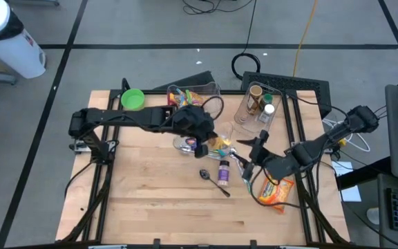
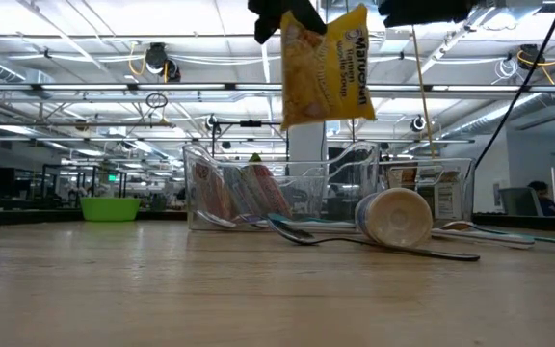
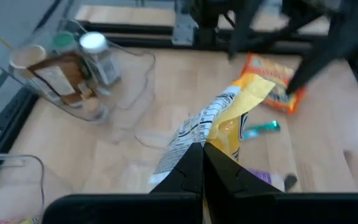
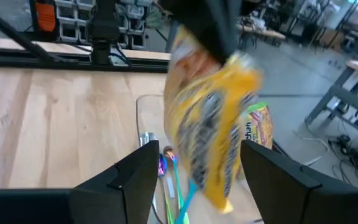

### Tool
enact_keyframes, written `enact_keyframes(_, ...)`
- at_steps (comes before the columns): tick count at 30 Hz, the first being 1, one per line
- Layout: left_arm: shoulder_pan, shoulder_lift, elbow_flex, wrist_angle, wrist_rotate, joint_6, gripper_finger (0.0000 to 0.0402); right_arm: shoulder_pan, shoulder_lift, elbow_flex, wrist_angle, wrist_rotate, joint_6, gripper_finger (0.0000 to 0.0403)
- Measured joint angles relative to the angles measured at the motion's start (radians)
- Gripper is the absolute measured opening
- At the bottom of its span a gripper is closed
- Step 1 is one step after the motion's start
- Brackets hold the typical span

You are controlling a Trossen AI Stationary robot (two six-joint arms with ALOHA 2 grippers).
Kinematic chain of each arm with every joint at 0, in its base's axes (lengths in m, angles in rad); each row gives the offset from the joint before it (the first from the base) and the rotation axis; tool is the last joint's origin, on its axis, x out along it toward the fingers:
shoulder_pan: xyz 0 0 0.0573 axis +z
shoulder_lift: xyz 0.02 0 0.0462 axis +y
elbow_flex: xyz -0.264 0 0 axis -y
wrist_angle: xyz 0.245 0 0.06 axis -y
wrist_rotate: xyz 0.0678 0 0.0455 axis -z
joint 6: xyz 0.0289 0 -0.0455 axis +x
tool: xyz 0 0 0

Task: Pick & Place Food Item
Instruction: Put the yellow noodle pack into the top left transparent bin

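Note:
A yellow noodle-soup packet (image 2: 328, 67) hangs high above the table under my left gripper (image 3: 202, 163), which is shut on it near the table's middle (image 1: 202, 130). My right gripper (image 4: 197, 186) stands open just to the packet's right (image 1: 253, 153). In the right wrist view the packet (image 4: 213, 137) hangs ahead of the gap between its two fingers, and I see no touch. An orange snack packet (image 1: 278, 192) lies flat on the table at the near right. My left gripper pinches the packet's upper end (image 3: 215, 142) between its two shut fingers. The fingers come from the table's left, slanting down. The packet hangs upright below them, its lower edge (image 2: 324, 120) well clear of the table.
Two clear bins stand at the back, one with packets (image 1: 195, 93) and one with bottles (image 1: 258, 107); a green bowl (image 1: 132, 99) sits at the back left. A spoon (image 1: 216, 181) and a purple bottle (image 1: 223, 169) lie mid-table. The near left is bare wood.

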Motion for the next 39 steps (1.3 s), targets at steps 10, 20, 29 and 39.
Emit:
enact_keyframes(10, 0.088, -0.006, 0.0, 0.021, -0.045, -0.123, 0.0, 0.022, -0.2, -0.301, 0.254, -0.001, -0.178, 0.0216)
enact_keyframes(20, 0.113, -0.006, 0.0, 0.04, -0.09, -0.256, 0.0, 0.03, -0.406, -0.446, 0.343, -0.002, -0.38, 0.0214)
enact_keyframes(29, 0.088, -0.006, 0.0, 0.054, -0.184, -0.395, 0.0, 0.022, -0.429, -0.584, 0.615, 0.0, -0.509, 0.0214)
enact_keyframes(39, 0.045, -0.006, 0.0, 0.094, -0.384, -0.602, 0.0, 0.036, -0.442, -0.63, 0.83, -0.001, -0.567, 0.0206)
